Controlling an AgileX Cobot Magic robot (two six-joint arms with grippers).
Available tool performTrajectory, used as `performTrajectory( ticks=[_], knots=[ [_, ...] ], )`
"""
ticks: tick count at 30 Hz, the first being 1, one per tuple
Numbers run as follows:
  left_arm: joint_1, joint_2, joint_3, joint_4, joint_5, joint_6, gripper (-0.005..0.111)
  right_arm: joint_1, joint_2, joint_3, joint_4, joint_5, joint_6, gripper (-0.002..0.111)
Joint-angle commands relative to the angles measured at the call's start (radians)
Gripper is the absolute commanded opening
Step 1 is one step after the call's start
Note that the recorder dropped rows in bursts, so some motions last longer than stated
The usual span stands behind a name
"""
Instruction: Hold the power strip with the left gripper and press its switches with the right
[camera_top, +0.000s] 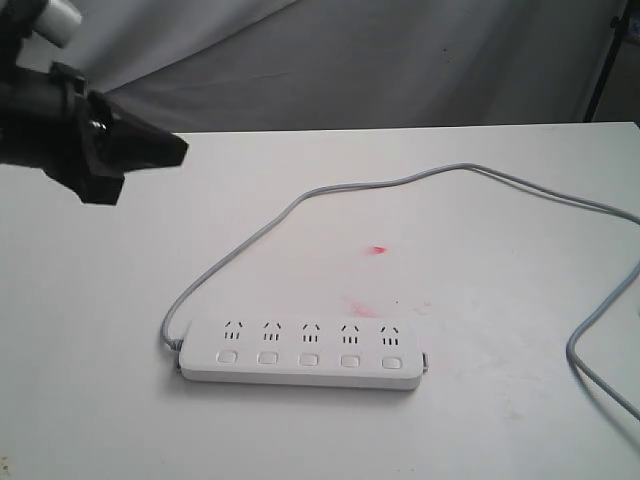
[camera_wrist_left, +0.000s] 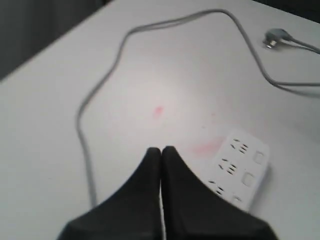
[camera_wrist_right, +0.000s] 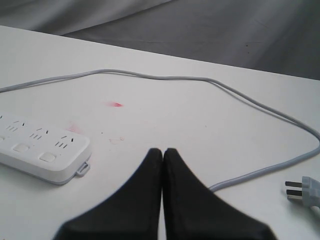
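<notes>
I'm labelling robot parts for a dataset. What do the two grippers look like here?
The left gripper and right gripper each have two matte black fingers, broad at the base, tapering to narrow tips. The exterior view shows the left on a black arm with a small white rounded block above it. No markings show.

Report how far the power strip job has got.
Done: nothing that shows. The power strip lies free on the table, with no gripper touching it. In hand: the left gripper hangs shut, apart from it; the right gripper is shut too, short of the strip. Left: grip the strip, then press all five switches.
</notes>
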Motion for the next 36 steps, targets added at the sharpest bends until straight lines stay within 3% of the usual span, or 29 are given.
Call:
performTrajectory(
  ticks=[1, 5, 8, 11, 17, 24, 31, 36],
  knots=[
    [-0.006, -0.145, 0.001, -0.024, -0.197, -0.036, 0.000, -0.005, -0.005, 0.004, 0.002, -0.002, -0.001, 0.000],
    [-0.006, -0.329, 0.110, -0.024, -0.440, -0.068, 0.000, -0.005, -0.005, 0.004, 0.002, -0.002, -0.001, 0.000],
    [-0.006, -0.507, 0.259, -0.024, -0.673, -0.098, 0.000, -0.005, -0.005, 0.004, 0.002, -0.002, -0.001, 0.000],
    [-0.006, -0.667, 0.374, -0.024, -0.804, -0.132, 0.000, -0.005, -0.005, 0.004, 0.002, -0.002, -0.001, 0.000],
    [-0.006, -0.869, 0.493, -0.024, -0.898, -0.134, 0.000, -0.005, -0.005, 0.004, 0.002, -0.002, -0.001, 0.000],
    [0.002, -1.003, 0.545, -0.021, -0.915, -0.132, 0.000, -0.005, -0.005, 0.004, 0.002, -0.002, -0.001, 0.000],
    [0.129, -1.085, 0.581, -0.057, -0.898, -0.141, 0.000, -0.005, -0.005, 0.004, 0.002, -0.002, -0.001, 0.000],
    [0.177, -1.177, 0.634, -0.057, -0.905, -0.141, 0.000, -0.005, -0.005, 0.004, 0.002, -0.002, -0.001, 0.000]
  ],
)
